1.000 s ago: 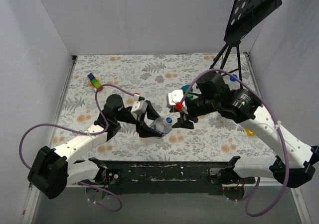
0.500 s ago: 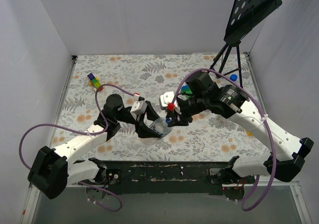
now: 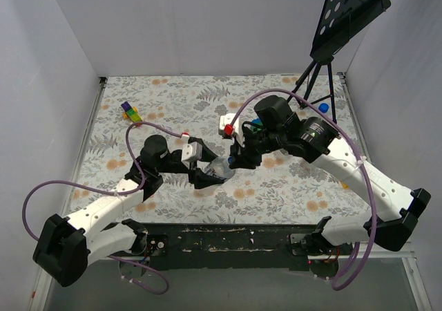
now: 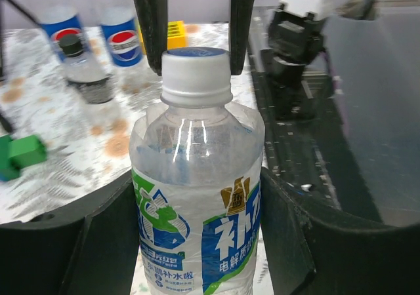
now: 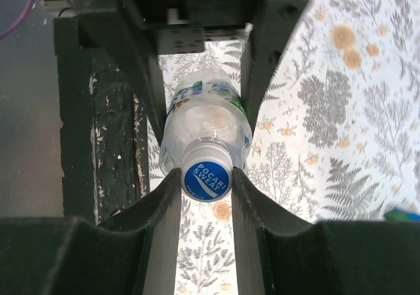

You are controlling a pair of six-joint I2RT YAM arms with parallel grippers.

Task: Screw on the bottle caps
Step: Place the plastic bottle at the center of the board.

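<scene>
While my left pincer [image 4: 197, 183] is clamped tight round the middle of a clear bottle [image 5: 205, 121], my right pincer [image 5: 206, 180] is closed on its little cap [image 4: 195, 75], with one finger pressing on each side. The cap sits on the bottle's neck. The bottle is tipped sideways above the tabletop [image 3: 290, 186], nearer the near edge than the far one.

Floral table [image 3: 276, 186] bears toy blocks [image 3: 130, 112], blue cap [image 3: 323, 107].
</scene>
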